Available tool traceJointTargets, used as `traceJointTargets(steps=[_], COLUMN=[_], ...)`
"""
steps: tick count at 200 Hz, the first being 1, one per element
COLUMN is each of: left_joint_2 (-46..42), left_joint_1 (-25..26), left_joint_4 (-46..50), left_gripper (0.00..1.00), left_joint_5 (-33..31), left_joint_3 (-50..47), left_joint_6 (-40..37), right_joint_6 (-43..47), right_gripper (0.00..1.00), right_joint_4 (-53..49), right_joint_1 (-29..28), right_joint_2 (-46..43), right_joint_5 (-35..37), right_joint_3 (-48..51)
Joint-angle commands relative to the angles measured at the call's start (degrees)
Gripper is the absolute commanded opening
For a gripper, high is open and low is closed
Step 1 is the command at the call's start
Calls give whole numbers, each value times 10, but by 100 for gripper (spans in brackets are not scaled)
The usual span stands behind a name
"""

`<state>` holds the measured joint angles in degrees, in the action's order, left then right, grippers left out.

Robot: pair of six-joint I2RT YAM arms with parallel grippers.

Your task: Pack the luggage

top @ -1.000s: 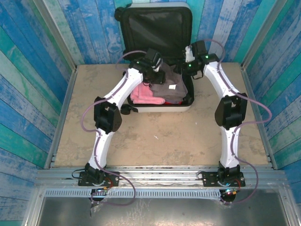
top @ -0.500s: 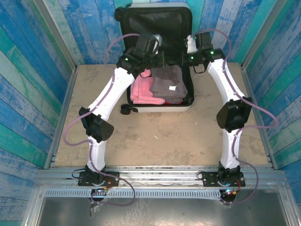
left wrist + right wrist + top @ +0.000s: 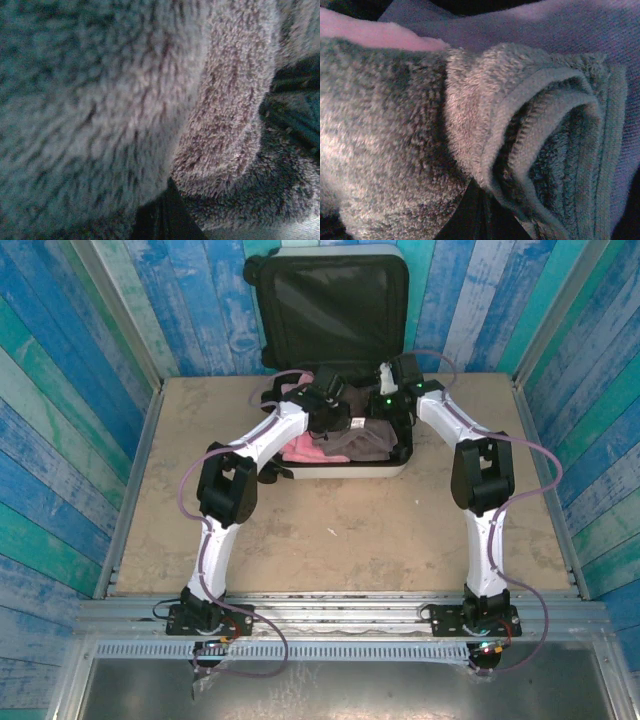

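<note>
**Both grippers down in the open suitcase**

The table point(image 3: 350, 540) spreads out on the near side of both grippers, back towards the arm bases. The luggage point(image 3: 335, 310) lies open at the table's far edge. Its lid stands up just beyond the two grippers, black lining facing them, and its white base sits flat beneath them. In that base, a grey towel point(image 3: 368, 440) lies directly under both grippers. A pink towel point(image 3: 298, 448) lies beside it, to the left of the left gripper point(image 3: 340, 420).

The right gripper point(image 3: 387, 415) is lowered close beside the left one, the two near each other over the grey towel. The left wrist camera sits very close to the grey pile point(image 3: 125, 125) (blurred at that range). The right wrist camera shows the towel's folded, stitched hem point(image 3: 545, 130) just ahead, with a smoother mauve cloth point(image 3: 580, 30) beyond it. Both grippers are clenched; whether either is grasping the towel cannot be told.
</note>
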<state>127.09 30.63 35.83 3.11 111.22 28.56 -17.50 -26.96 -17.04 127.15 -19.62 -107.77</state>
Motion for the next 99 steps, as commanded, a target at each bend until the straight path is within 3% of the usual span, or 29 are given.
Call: traceJointTargets(steps=[1,38,99], left_joint_2=[21,6,-135], left_joint_1=[-24,-30,-30], left_joint_4=[14,-31,-88], left_gripper=[0,0,3], left_joint_5=[-25,9,-4], left_joint_3=[-70,-106,-121], left_joint_6=[8,-21,-53], right_joint_6=[-9,-12,24], right_gripper=[4,10,29], right_joint_4=[38,67,11], right_joint_1=[-1,-1,0], right_joint_2=[-9,-20,-114], right_joint_5=[14,14,49], right_joint_3=[32,51,43])
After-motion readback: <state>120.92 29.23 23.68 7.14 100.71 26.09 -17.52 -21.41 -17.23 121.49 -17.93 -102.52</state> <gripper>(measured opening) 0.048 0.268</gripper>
